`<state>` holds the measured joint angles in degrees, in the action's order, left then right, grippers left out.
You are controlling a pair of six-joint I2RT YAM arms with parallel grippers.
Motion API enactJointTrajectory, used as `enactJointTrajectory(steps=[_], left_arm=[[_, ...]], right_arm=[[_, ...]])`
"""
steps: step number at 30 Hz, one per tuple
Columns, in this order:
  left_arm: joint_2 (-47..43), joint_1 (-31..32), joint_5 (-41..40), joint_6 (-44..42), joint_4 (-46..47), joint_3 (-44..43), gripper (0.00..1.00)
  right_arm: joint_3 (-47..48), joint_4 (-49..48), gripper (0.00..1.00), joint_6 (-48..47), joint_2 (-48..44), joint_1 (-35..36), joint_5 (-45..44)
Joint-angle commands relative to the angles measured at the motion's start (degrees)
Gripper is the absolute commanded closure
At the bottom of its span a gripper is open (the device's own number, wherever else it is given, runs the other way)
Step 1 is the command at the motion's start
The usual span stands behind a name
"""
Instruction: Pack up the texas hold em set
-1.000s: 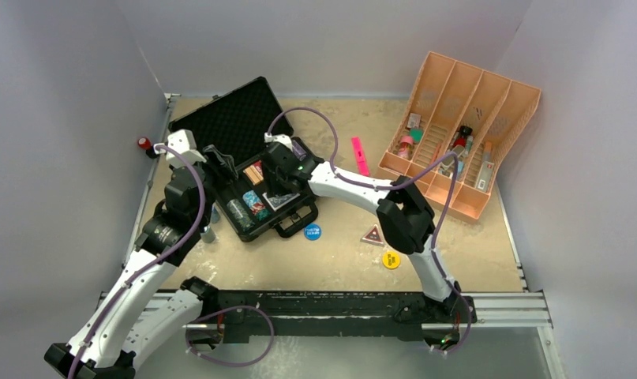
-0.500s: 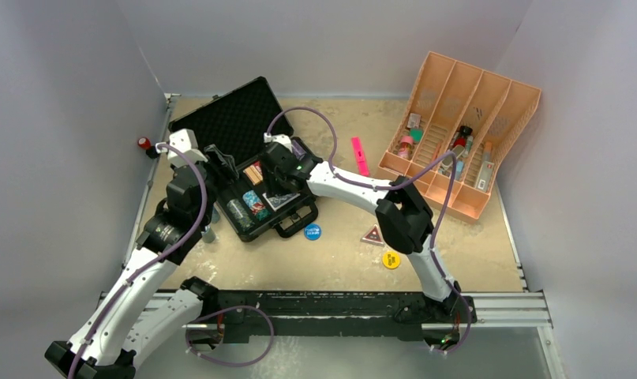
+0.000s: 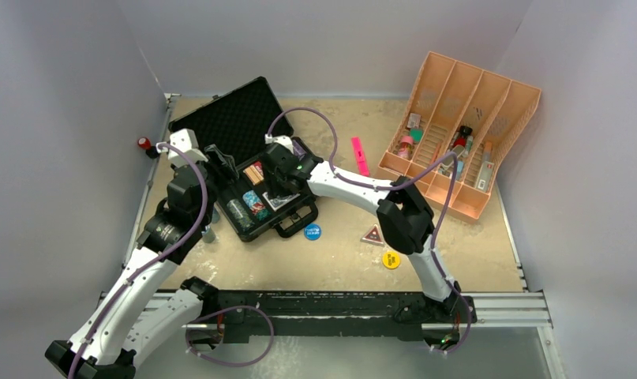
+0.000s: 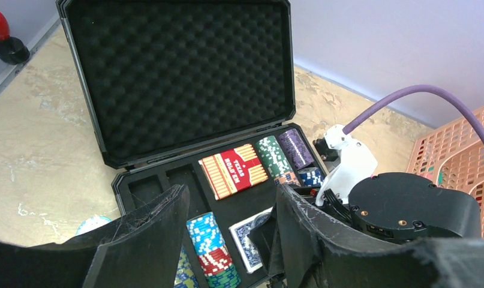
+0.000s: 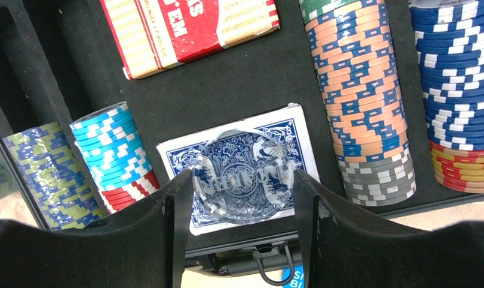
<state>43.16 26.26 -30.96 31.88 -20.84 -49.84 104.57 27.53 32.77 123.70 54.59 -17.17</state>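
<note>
The black case (image 3: 244, 126) lies open at back left, its foam lid (image 4: 179, 72) tilted back. Its base holds a red deck (image 5: 188, 30), a blue deck (image 5: 179, 159) and chip stacks (image 5: 362, 102). My right gripper (image 5: 242, 180) is opening around a clear round disc (image 5: 245, 174) over the blue deck, and it sits over the base in the top view (image 3: 277, 185). My left gripper (image 4: 228, 192) is open and empty over the left side of the base (image 3: 220, 162). A blue disc (image 3: 312, 231) and a yellow disc (image 3: 391, 259) lie on the table.
The orange divided tray (image 3: 465, 130) stands at back right and the pink marker (image 3: 360, 155) lies beside it. A red triangular piece (image 3: 372, 235) lies near the blue disc. A red knob (image 3: 145, 144) sits at the left edge. A pale disc (image 4: 92, 223) lies left of the case.
</note>
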Motion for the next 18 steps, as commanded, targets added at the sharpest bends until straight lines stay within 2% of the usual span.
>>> enactJointTrajectory(steps=[1,10,18], left_arm=[[-0.19,-0.25,-1.05,0.02,1.0,-0.51,0.45],[0.08,-0.25,-0.97,0.07,1.02,-0.58,0.42],[-0.14,-0.25,-0.73,0.2,0.88,-0.57,0.41]], right_arm=[[1.45,3.51,0.38,0.05,-4.39,-0.02,-0.95],[-5.09,-0.02,0.25,1.2,-12.96,-0.01,-0.03],[-17.0,0.34,0.25,5.34,-19.41,-0.05,-0.15]])
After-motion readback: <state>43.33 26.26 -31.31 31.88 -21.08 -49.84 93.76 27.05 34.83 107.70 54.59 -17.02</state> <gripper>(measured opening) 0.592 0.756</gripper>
